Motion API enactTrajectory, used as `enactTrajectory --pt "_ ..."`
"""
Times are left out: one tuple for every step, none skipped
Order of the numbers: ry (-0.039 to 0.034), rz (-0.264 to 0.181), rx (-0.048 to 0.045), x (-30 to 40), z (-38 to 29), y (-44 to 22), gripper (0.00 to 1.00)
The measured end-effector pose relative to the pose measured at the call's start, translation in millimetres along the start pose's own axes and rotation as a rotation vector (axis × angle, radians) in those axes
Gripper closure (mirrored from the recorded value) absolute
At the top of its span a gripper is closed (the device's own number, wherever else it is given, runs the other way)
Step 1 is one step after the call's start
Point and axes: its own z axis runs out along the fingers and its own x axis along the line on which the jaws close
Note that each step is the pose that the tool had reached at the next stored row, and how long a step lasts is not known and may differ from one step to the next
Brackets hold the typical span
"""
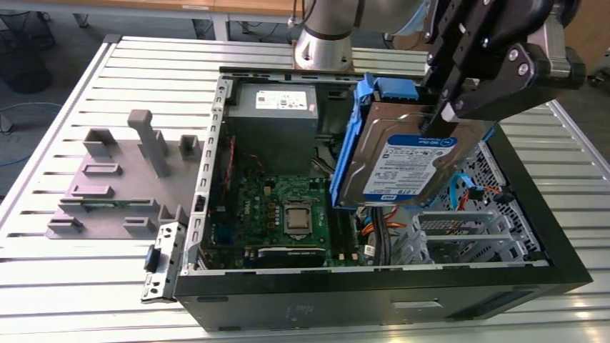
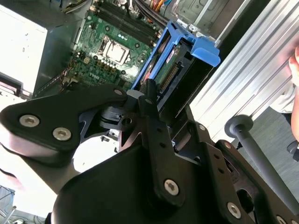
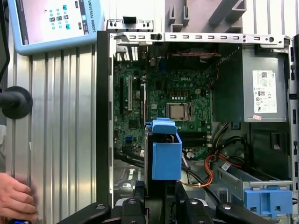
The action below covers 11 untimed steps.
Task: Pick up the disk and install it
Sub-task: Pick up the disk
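In the exterior view we see the gripper (image 1: 444, 114) clenched on the upper edge of the disk (image 1: 401, 161). The disk hangs nearly upright in the air, its label facing the camera and its blue carrier frame around its edges. It is above the open computer case (image 1: 381, 289), over the side towards the exterior view's right, with the motherboard (image 1: 286, 207) and the grey power-supply box (image 1: 271, 107) lower down inside. A grey fixture (image 1: 114, 179) lies on the slatted table (image 1: 76, 78) beside the case. In the second wrist view we look along the gripper (image 2: 149, 93) at the disk (image 2: 175, 58) gripped between its fingers, the motherboard (image 2: 107, 42) beyond, and a person's hand (image 2: 294, 65) at the picture's edge. In the first wrist view the disk (image 3: 166, 154) stands edge-on above the gripper (image 3: 161, 192), over the motherboard (image 3: 177, 93). A bare blue bracket (image 3: 266, 200) sits in the case, and a hand (image 3: 16, 200) rests on the table.
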Motion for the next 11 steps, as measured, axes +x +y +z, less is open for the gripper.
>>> enactTrajectory --pt "-0.0001 0.000 -0.0001 0.0 0.0 -2.4 0.65" --pt "-0.0003 0.000 0.0000 0.0 -0.1 -4.7 0.65" --pt "-0.0002 0.000 -0.0001 -0.1 -0.2 -6.7 0.65" --pt "-0.0002 0.000 -0.0001 -0.1 -0.3 -8.2 0.65" --pt "-0.0002 0.000 -0.0002 -0.1 -0.4 -9.9 0.65" --pt "-0.0001 0.000 -0.0003 -0.1 -0.5 -11.8 0.65" --pt "-0.0002 0.000 -0.0004 0.2 -0.5 -13.2 0.65" --pt "-0.0003 0.000 -0.0004 0.5 -0.5 -14.3 0.65" --pt "-0.0002 0.000 -0.0004 1.1 -0.7 -15.2 0.65" --pt "-0.0001 0.000 -0.0004 2.0 -0.8 -15.8 0.65" --pt "-0.0003 0.000 -0.0004 3.1 -0.8 -16.2 0.65"
